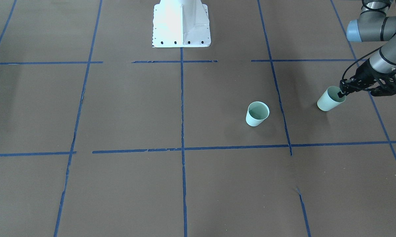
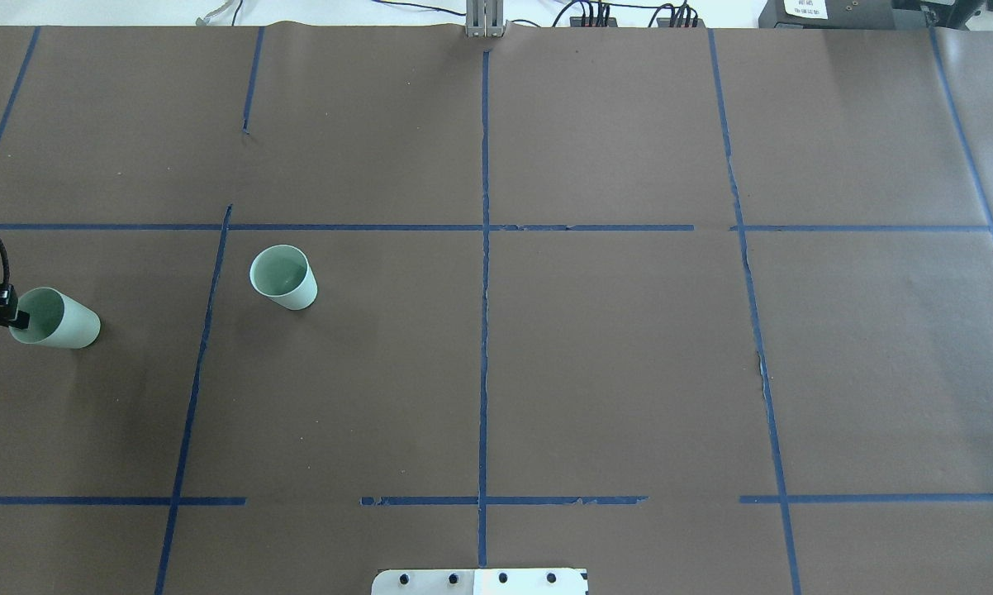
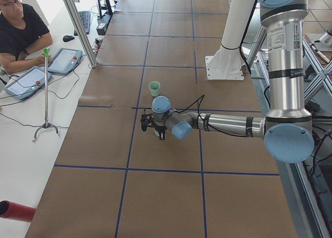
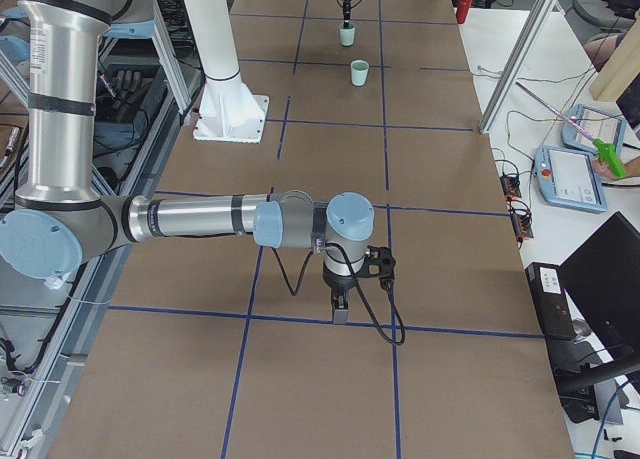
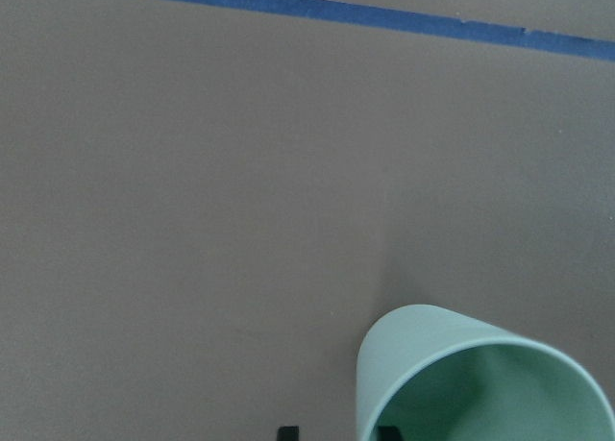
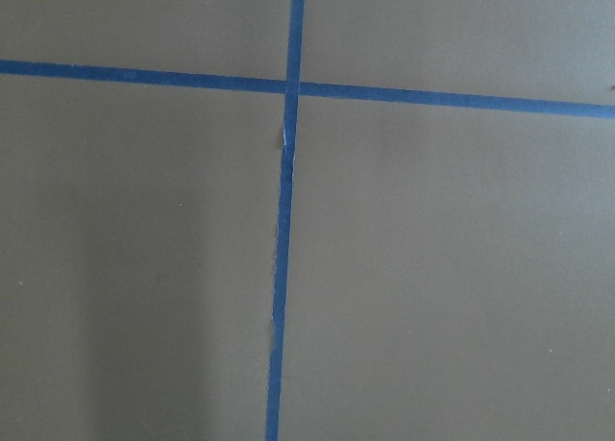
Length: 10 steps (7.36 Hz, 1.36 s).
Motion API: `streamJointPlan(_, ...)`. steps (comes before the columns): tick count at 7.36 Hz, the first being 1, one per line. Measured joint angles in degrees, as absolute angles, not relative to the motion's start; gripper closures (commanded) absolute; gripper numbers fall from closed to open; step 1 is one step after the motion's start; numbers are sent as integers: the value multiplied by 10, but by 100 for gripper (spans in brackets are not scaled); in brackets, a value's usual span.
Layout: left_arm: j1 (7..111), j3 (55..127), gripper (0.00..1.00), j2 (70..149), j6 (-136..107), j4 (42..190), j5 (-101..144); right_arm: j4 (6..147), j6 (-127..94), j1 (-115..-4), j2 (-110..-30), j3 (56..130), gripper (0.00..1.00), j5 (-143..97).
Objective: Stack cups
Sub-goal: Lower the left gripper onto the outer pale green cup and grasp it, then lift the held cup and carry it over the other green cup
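Observation:
Two pale mint-green cups are on the brown table. One cup (image 1: 257, 114) (image 2: 284, 278) stands upright and free, open end up. My left gripper (image 1: 342, 92) (image 2: 11, 318) is shut on the rim of the other cup (image 1: 329, 99) (image 2: 57, 319), with one finger inside the mouth and one outside. In the left wrist view that cup (image 5: 480, 379) fills the lower right. The held cup is about a cup's width or two from the free one, towards the table's left end. My right gripper (image 4: 340, 314) shows only in the exterior right view, over bare table, and I cannot tell its state.
The white robot pedestal (image 1: 181, 23) (image 2: 480, 581) stands at the table's robot-side edge. Blue tape lines (image 2: 484, 248) divide the brown surface into squares. An operator (image 3: 21, 30) sits past the table's far side with tablets (image 3: 65, 59).

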<state>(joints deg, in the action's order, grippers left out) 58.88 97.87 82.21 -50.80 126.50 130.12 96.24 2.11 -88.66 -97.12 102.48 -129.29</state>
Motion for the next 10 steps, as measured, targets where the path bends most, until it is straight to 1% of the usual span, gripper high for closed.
streamJointPlan(1,592,1011,100,821,-509,1242,1304,962,21,-887,-971,1025,0,-1293)
streamJointPlan(3,596,1102,100,832,-520,1145,1307,962,21,-887,-971,1025,0,-1293)
streamJointPlan(4,596,1136,100,848,-547,1110,1309,962,21,-887,-971,1025,0,-1293)
streamJointPlan(5,595,1152,100,873,-592,1093,1312,962,21,-887,-971,1025,0,-1293)
streamJointPlan(7,587,1157,100,933,-673,1060,1313,962,21,-887,-971,1025,0,-1293)
streamJointPlan(8,574,1151,100,976,-701,1028,1311,962,21,-887,-971,1025,0,-1293)
streamJointPlan(10,532,1117,100,1060,-753,980,1294,962,21,-887,-971,1025,0,-1293)
